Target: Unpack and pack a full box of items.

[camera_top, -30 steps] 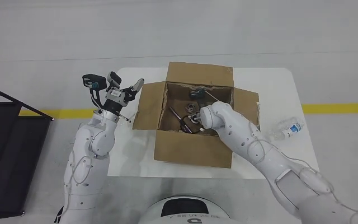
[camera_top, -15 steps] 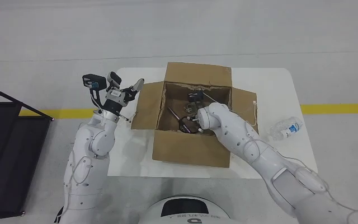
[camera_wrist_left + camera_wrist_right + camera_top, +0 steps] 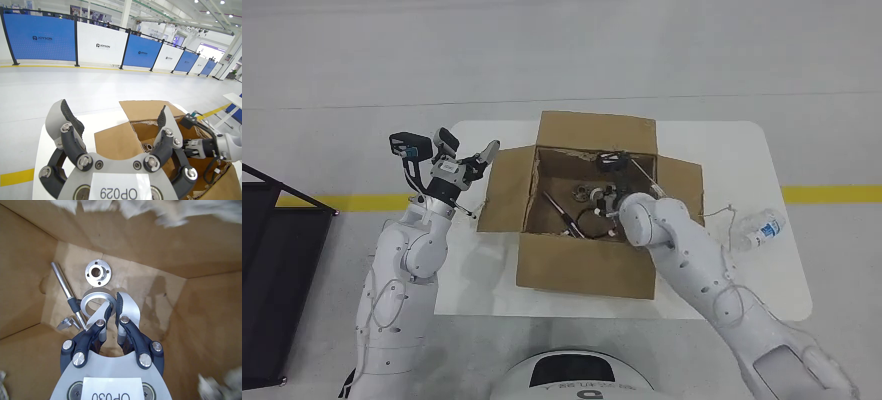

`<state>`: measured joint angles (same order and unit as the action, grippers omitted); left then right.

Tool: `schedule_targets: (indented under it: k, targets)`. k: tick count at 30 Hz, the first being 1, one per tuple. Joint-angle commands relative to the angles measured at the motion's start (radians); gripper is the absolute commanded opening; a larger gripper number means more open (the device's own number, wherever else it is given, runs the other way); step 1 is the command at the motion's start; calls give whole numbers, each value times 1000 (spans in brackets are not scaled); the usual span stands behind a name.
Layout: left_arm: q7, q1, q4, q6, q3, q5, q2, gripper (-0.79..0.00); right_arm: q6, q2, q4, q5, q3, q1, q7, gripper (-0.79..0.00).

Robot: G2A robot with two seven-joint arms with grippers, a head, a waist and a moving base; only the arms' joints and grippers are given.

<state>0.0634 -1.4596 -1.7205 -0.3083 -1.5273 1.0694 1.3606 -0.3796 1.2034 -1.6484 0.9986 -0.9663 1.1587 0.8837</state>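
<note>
Aluminium ring [image 3: 94,294] gripped low in the cardboard box [image 3: 587,268].
Right end effector [image 3: 113,301] is closed on the ring's near wall, one finger inside the bore, one outside; the ring is held tilted, straight ahead of it, beside a flanged hub [image 3: 98,273] and a rod [image 3: 63,281]. Left end effector [image 3: 114,107] hangs spread wide beside the box, over the bench [image 3: 742,140].
</note>
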Motion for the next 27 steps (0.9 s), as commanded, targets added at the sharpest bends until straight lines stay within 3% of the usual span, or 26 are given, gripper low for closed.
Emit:
schedule_targets:
  k: [1,7,11,15,22,27]
  targets:
    - [0,0,0,0,0,0,0,0,20,-20,-135,9,-80,97,-32,-785]
    - [0,0,0,0,0,0,0,0,249,-69,-425,-170,-431,424,-242,-785]
    - [0,0,0,0,0,0,0,0,458,-80,-480,-371,-676,648,-436,-785]
    - [0,0,0,0,0,0,0,0,614,-77,-451,-540,-871,837,-587,-785]
    - [0,0,0,0,0,0,0,0,605,-67,-328,-697,-1011,951,-632,-785]
    - [0,0,0,0,0,0,0,0,645,-69,-182,-780,-1073,975,-555,-785]
